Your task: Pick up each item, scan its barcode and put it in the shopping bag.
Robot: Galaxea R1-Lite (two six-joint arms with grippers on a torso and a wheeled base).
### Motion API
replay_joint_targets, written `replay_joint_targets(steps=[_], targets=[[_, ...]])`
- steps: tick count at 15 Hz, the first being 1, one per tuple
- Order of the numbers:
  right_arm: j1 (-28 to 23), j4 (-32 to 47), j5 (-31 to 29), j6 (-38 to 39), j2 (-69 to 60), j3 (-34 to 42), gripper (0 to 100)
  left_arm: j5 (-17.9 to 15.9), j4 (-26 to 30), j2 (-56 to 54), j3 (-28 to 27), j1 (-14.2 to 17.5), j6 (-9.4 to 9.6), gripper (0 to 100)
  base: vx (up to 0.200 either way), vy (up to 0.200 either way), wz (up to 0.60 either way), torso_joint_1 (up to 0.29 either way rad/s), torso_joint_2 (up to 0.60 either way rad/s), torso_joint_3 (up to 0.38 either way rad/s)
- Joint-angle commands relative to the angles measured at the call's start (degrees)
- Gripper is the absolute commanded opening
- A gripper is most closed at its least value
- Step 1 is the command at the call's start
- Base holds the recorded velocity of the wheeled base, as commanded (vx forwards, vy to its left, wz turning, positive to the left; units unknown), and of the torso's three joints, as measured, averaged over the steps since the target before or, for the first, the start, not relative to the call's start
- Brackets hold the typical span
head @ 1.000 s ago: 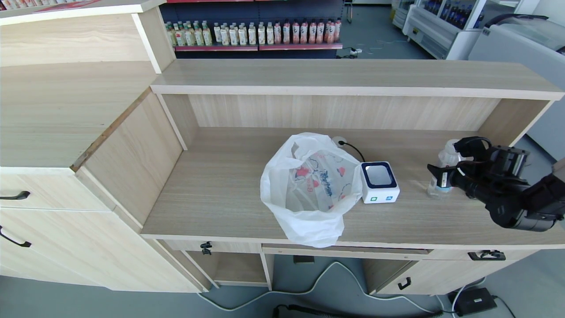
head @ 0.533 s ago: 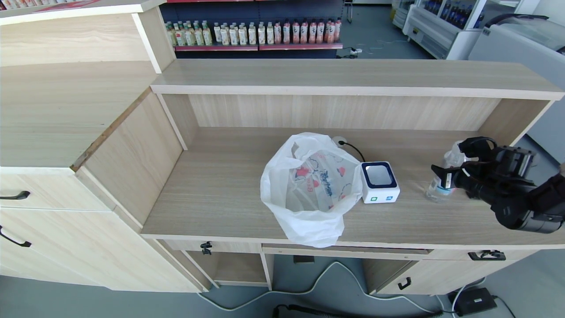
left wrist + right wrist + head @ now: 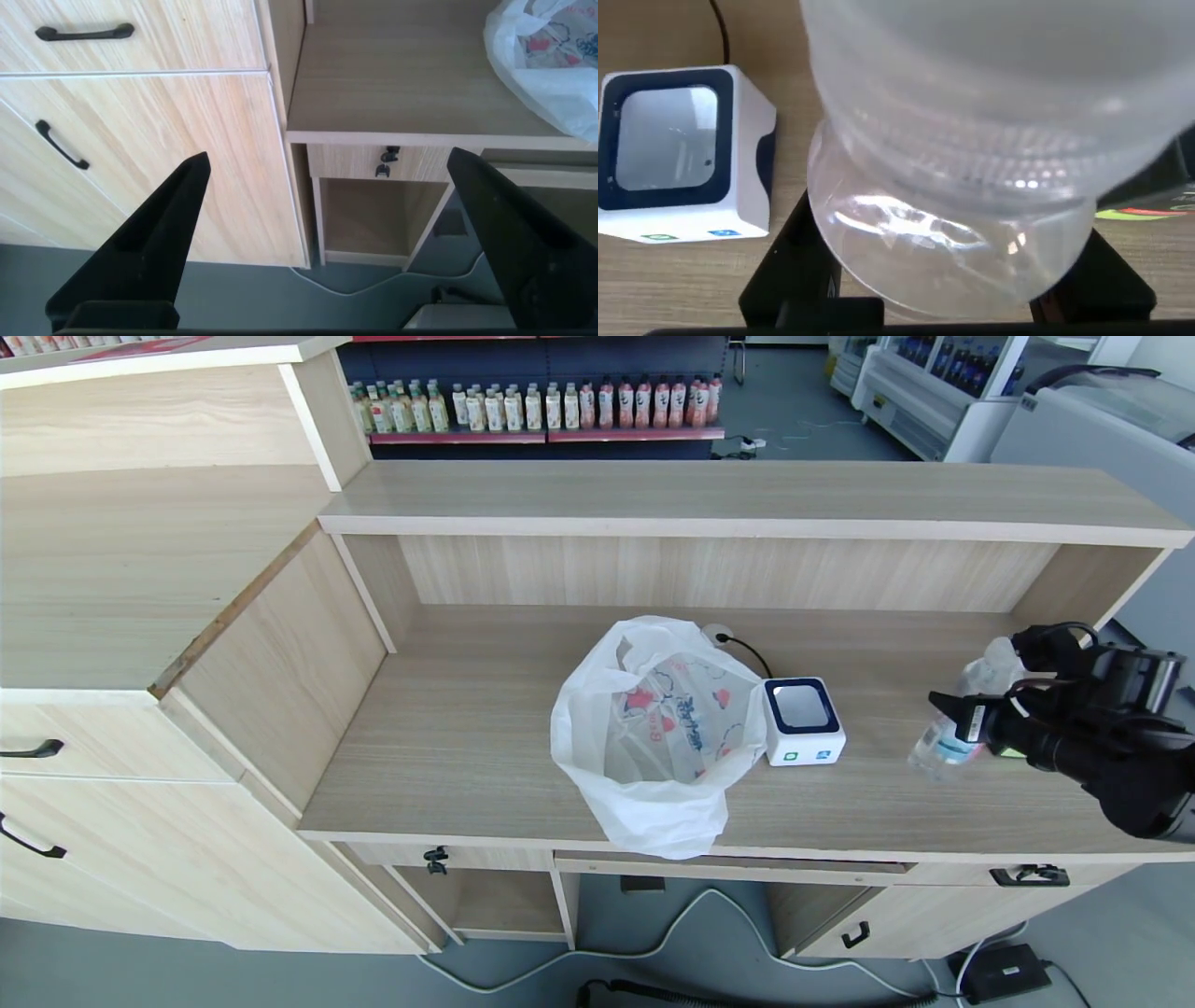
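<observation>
bottle (image 3: 943, 747), clear plastic, hangs tilted above the right end of the counter (image 3: 467, 728), clamped between the fingers of my right gripper (image 3: 980, 695). a second ago it stood upright on the wood. since then it has come off the surface, tipped with its cap up and back and its base low toward the scanner (image 3: 803, 719), and drifted with the arm toward the counter's right side panel (image 3: 1074, 583). shopping bag (image 3: 653, 737) and scanner have not shifted.

a bare stretch of countertop lies between the bottle and the scanner, which sits just beside the bag's right flank. the bag stands with its mouth open near mid-counter, its lower folds slumping over the front edge. the upper shelf (image 3: 747, 504) juts out over the back of the work surface. my left gripper (image 3: 327, 159) hangs high off the counter's front left corner, fingers spread wide and holding nothing, with the drawers (image 3: 140, 56) just beyond it.
</observation>
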Motion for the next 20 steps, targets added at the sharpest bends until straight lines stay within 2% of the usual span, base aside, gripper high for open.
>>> replay_joint_targets(steps=[1, 3, 4, 5, 6, 8, 9, 12, 15, 20], targets=[[-0.41, 8.06, 5.07, 8.97, -14.25, 2.4, 0, 0.02, -0.01, -0.02, 0.0, 0.0, 0.01, 100, 0.0, 0.0, 0.0, 0.0, 0.0, 0.0], [-0.94, 16.59, 15.53, 16.44, -23.48, 1.87, 0, 0.02, -0.01, -0.02, 0.0, 0.0, 0.01, 100, 0.0, 0.0, 0.0, 0.0, 0.0, 0.0], [-0.94, 17.9, 18.34, 17.76, -25.42, 2.05, 0, 0.02, -0.01, -0.02, 0.0, 0.0, 0.01, 100, 0.0, 0.0, 0.0, 0.0, 0.0, 0.0], [-0.85, 20.01, 24.41, 20.31, -29.81, 3.1, 0, 0.02, -0.01, -0.02, 0.0, 0.0, 0.01, 100, 0.0, 0.0, 0.0, 0.0, 0.0, 0.0], [0.21, 20.8, 32.85, 22.77, -35.7, 6.18, 0, 0.02, -0.01, -0.02, 0.0, 0.0, 0.01, 100, 0.0, 0.0, 0.0, 0.0, 0.0, 0.0], [1.35, 20.89, 42.43, 27.69, -41.94, 8.64, 0, 0.02, -0.01, -0.02, 0.0, 0.0, 0.01, 100, 0.0, 0.0, 0.0, 0.0, 0.0, 0.0], [3.11, 20.8, 47.0, 32.97, -45.89, 9.08, 0, 0.02, -0.01, -0.02, 0.0, 0.0, 0.01, 100, 0.0, 0.0, 0.0, 0.0, 0.0, 0.0], [8.38, 20.1, 50.78, 43.86, -50.46, 6.88, 0, 0.02, -0.01, -0.02, 0.0, 0.0, 0.01, 100, 0.0, 0.0, 0.0, 0.0, 0.0, 0.0], [13.21, 19.22, 51.74, 49.49, -52.22, 4.16, 0, 0.02, -0.01, -0.02, 0.0, 0.0, 0.01, 100, 0.0, 0.0, 0.0, 0.0, 0.0, 0.0], [17.26, 19.05, 54.99, 53.62, -55.39, 2.4, 0, 0.02, -0.01, -0.02, 0.0, 0.0, 0.01, 100, 0.0, 0.0, 0.0, 0.0, 0.0, 0.0]])
